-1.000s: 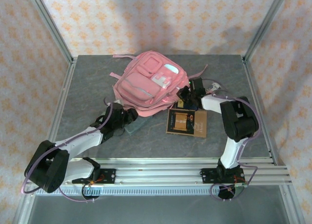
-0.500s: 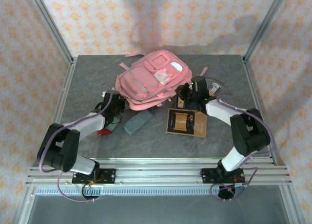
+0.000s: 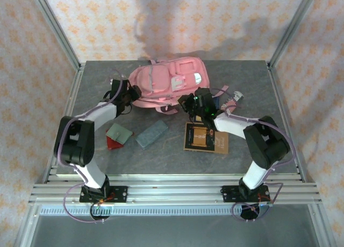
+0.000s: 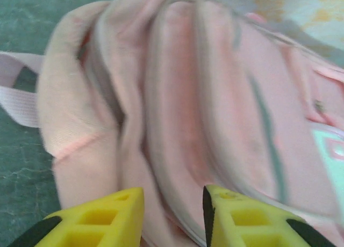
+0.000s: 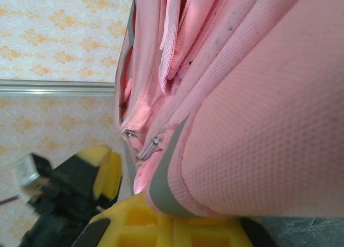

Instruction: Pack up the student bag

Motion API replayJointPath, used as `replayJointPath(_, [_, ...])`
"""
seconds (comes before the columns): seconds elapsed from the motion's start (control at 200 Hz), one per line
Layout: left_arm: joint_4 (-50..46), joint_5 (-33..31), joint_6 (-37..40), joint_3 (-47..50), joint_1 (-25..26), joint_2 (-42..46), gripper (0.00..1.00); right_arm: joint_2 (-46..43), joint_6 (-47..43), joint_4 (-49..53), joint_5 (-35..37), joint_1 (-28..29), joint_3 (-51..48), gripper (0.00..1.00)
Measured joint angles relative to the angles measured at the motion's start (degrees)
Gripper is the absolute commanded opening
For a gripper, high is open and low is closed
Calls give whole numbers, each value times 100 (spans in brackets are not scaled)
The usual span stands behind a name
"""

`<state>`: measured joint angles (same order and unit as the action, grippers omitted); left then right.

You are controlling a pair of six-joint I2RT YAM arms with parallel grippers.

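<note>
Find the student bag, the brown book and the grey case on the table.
student bag (image 3: pixel 167 79): top view, its pink front.
brown book (image 3: pixel 206 138): top view, middle of its cover.
grey case (image 3: pixel 151 134): top view, its top face.

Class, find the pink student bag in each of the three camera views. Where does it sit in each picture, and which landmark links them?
Top external: the student bag stands at the far middle of the table.
Left wrist: it spreads from the left to the right edge.
Right wrist: it covers the right side, very close.
Shared landmark: the patterned wall.
</note>
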<state>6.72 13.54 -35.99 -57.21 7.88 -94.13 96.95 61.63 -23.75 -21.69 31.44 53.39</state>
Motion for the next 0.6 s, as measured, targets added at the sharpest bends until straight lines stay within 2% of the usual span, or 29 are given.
replayJointPath(0.17, [520,378,-13,1082,153,1620,47,0,229,-179,144,31,4,0])
replayJointPath(0.31, [1161,542,66,2022,739,2494,55,0,380,-219,249,55,11,0])
replayJointPath(0.435, [1648,586,216,2636,1331,2601,59,0,444,-214,330,101,52,0])
replayJointPath(0.601, [2055,376,566,2780,1862,2100,60,-2,466,-219,393,153,131,0])
